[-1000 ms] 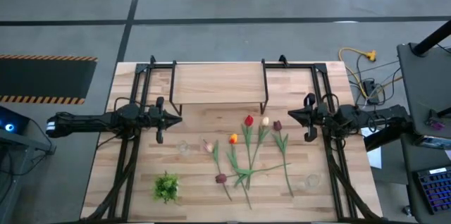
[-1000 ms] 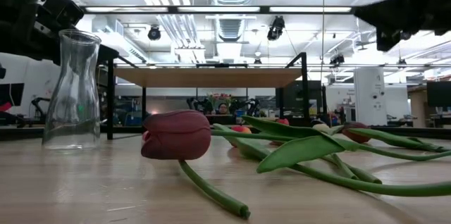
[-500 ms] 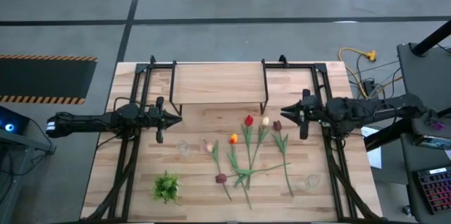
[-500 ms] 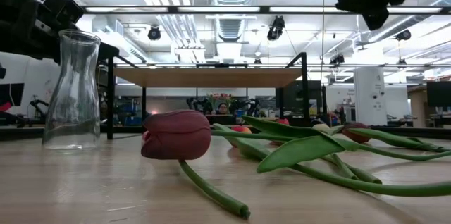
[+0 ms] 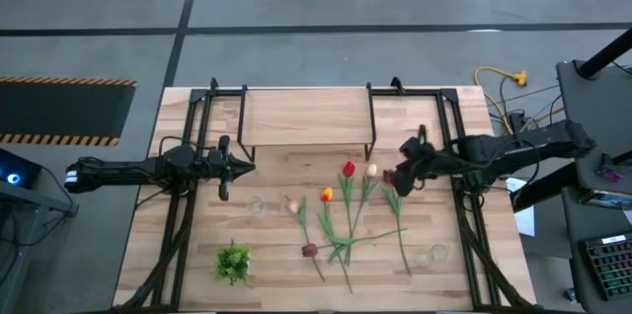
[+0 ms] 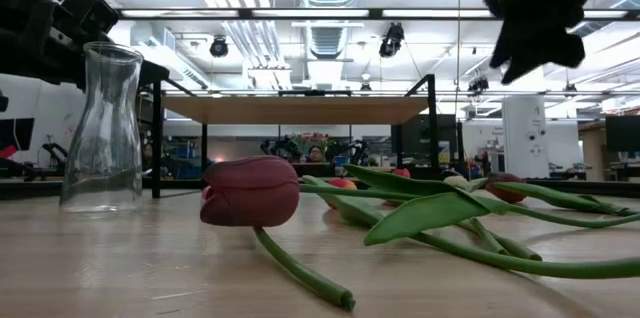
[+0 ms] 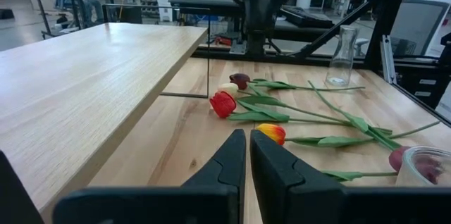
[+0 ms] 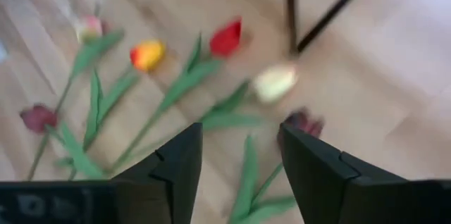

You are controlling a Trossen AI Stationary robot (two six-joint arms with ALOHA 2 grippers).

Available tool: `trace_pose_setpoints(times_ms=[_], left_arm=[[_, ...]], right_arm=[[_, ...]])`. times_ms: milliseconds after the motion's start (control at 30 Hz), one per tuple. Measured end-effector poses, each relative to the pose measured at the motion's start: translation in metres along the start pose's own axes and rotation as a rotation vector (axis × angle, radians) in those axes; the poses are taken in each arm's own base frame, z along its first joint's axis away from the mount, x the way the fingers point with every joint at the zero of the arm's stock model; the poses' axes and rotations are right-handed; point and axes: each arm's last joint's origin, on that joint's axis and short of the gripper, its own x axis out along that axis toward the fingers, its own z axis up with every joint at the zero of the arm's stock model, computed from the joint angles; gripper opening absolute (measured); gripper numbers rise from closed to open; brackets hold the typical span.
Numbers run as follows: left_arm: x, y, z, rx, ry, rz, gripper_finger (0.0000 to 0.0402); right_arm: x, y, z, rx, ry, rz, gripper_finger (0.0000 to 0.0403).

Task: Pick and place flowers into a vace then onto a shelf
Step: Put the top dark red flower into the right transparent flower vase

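Observation:
Several tulips lie flat on the table in the high view: red, cream, maroon, orange, pink and dark maroon, with their stems crossing. My right gripper is open and tipped downward. It hovers over the maroon head, which shows at the tip of its right finger. In the low view the gripper hangs high above the table. My left gripper is shut and waits at the table's left. A clear glass vase stands upright. The wooden shelf stands near the far edge.
A bushy green tuft lies near the table's near-left corner. A second clear glass vase stands near the right side; it also shows in the left wrist view. The black shelf legs stand just beyond the tulip heads.
My right gripper has moved toward the table's left, from the right side to the tulip heads. It has dropped and tipped its fingers downward over the maroon head. The flowers lie as before.

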Motion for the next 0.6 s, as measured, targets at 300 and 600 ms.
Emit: trace_pose_setpoints(times_ms=[300,600], left_arm=[[0.0,0.0,0.0,0.0,0.001,0.0,0.0005],[0.0,0.0,0.0,0.0,0.001,0.0,0.0005]], right_arm=[[0.047,0.015,-0.019,0.069,0.195,-0.144,0.0176],[0.086,0.021,-0.041,0.039,0.322,-0.295,0.0164]])
